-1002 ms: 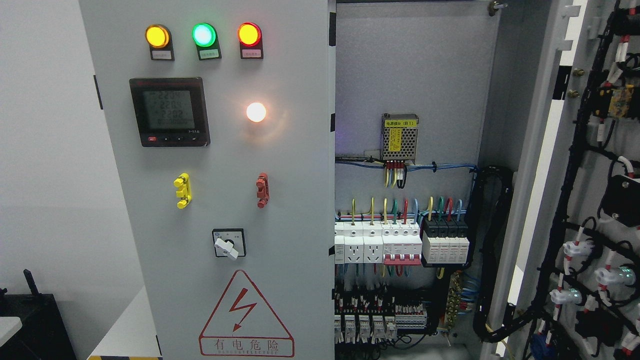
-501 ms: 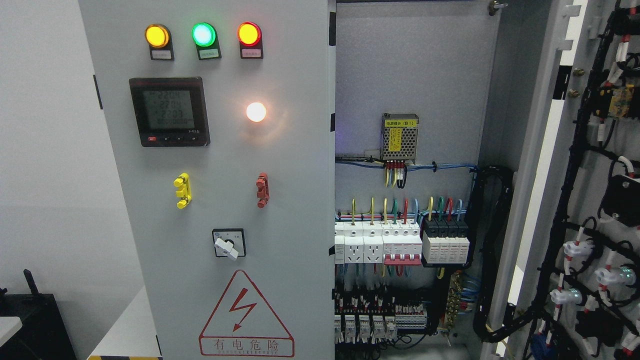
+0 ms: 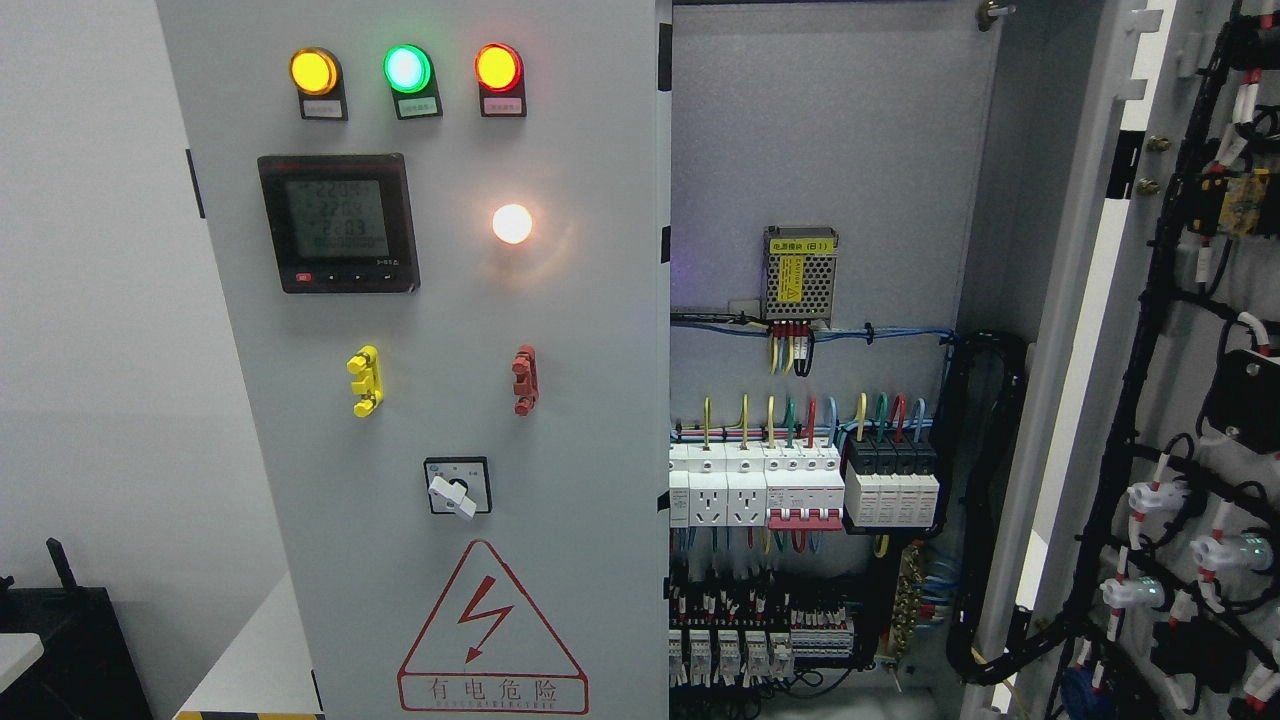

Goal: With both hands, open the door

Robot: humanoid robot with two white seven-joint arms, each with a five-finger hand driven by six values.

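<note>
A grey electrical cabinet fills the head view. Its left door (image 3: 560, 330) is closed and carries three lit lamps (image 3: 405, 68), a digital meter (image 3: 338, 222), a white lamp (image 3: 512, 224), a yellow handle (image 3: 364, 381), a red handle (image 3: 524, 380), a rotary switch (image 3: 457, 486) and a red warning triangle (image 3: 490, 630). The right door (image 3: 1190, 400) stands swung wide open at the right edge, its wired inner face showing. Between them the cabinet interior (image 3: 810, 200) is exposed, with breakers (image 3: 800, 485) and a power supply (image 3: 799, 274). Neither hand nor arm shows.
A white wall (image 3: 90, 300) lies left of the cabinet. A black object (image 3: 60, 640) sits at the lower left corner, beside a pale surface (image 3: 250, 660). Black cable bundles (image 3: 985, 500) run down the interior's right side.
Only the digits on the meter flicker; doors and view stay still.
</note>
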